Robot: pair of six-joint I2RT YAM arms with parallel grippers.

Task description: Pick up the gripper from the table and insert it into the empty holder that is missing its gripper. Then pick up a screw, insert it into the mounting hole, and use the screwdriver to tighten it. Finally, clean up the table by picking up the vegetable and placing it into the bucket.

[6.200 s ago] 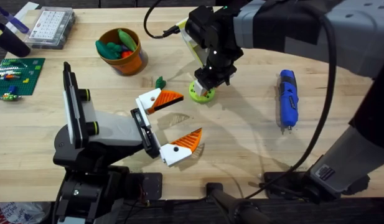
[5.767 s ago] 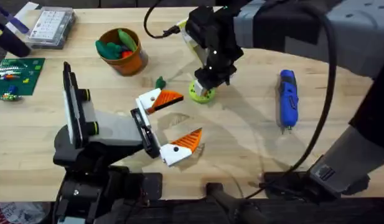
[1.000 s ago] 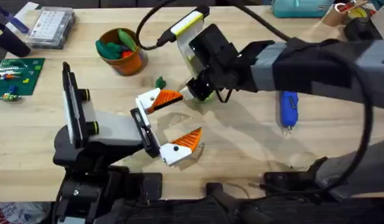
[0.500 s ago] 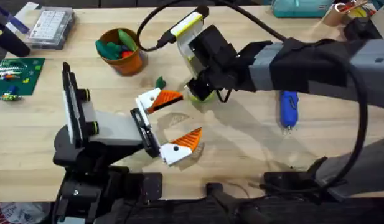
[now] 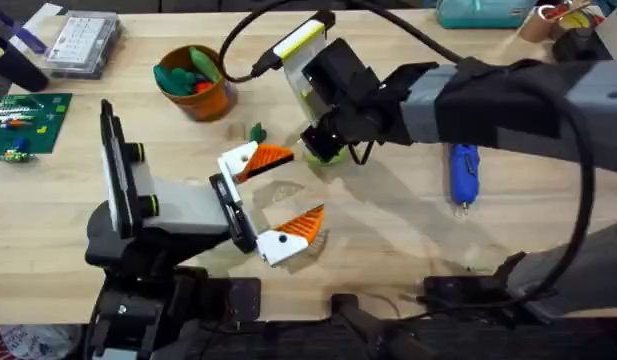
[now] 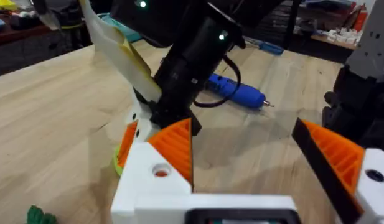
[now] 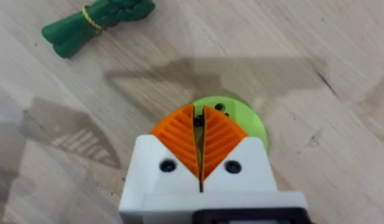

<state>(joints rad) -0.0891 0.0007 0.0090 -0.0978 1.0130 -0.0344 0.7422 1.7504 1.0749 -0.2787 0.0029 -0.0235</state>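
A: Overhead view, noted: the right gripper (image 5: 323, 148) is reached across the middle and set low over the lime-green round piece, which lies on the table (image 5: 388, 230) just beside the upper finger of the left gripper (image 5: 278, 195).

B: State of the right fingers?

A: In the right wrist view the orange pads (image 7: 179, 134) are seen pressed together, with only a thin seam between them, directly above the lime-green disc (image 7: 241, 121). Nothing is seen pinched between them.

B: And the left?

A: Spread wide. In the left wrist view one orange pad (image 6: 176, 149) is seen close to the green piece (image 6: 119, 163) and the other (image 6: 332, 152) well apart. The left arm is judged to be held low and open as the receiving side, kept out of the descent path.

B: Other task things?

A: The screwdriver (image 5: 462, 175) is left lying to the right, near but apart from the work. The vegetable (image 5: 256, 132), dark green and tied with a yellow band in the right wrist view (image 7: 95, 17), is lying between the bucket (image 5: 198, 85) and the green piece. The bucket is already filled with larger toy foods. No holder can be identified with certainty.
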